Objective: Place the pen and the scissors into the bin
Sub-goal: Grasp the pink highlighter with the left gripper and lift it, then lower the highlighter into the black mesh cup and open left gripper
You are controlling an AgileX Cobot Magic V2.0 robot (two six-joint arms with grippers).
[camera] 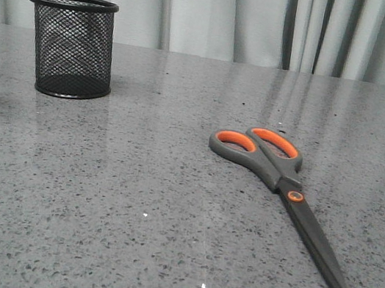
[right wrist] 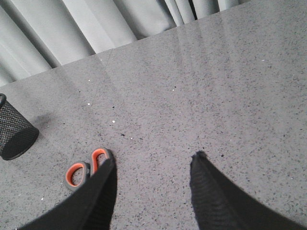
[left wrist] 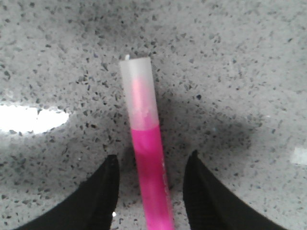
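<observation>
Closest to the front camera, the scissors [camera: 282, 193] lie flat and closed on the grey speckled table [camera: 129, 207], right of centre, blade tip toward the near right and the 2 orange-lined loops pointing away and to the left. Going left to right across that view: the bin [camera: 70, 46] stands upright at the far left, near the pale curtain [camera: 223, 11], well apart from the scissors, with nothing visible through its mesh.

Neither arm shows in the front view. At the left wrist, the left gripper [left wrist: 151, 191] is spread open, its 2 black fingers [left wrist: 98, 201] straddling the pen [left wrist: 146, 158]; a gap shows on each side, so the fingers are not touching it. The pen lies on the table with its pale cap end pointing away from the gripper.

At the right wrist, the right gripper [right wrist: 152, 191] is partly open and empty, above bare table, with the scissors' loops just beside its finger [right wrist: 96, 201] and the bin farther off.
</observation>
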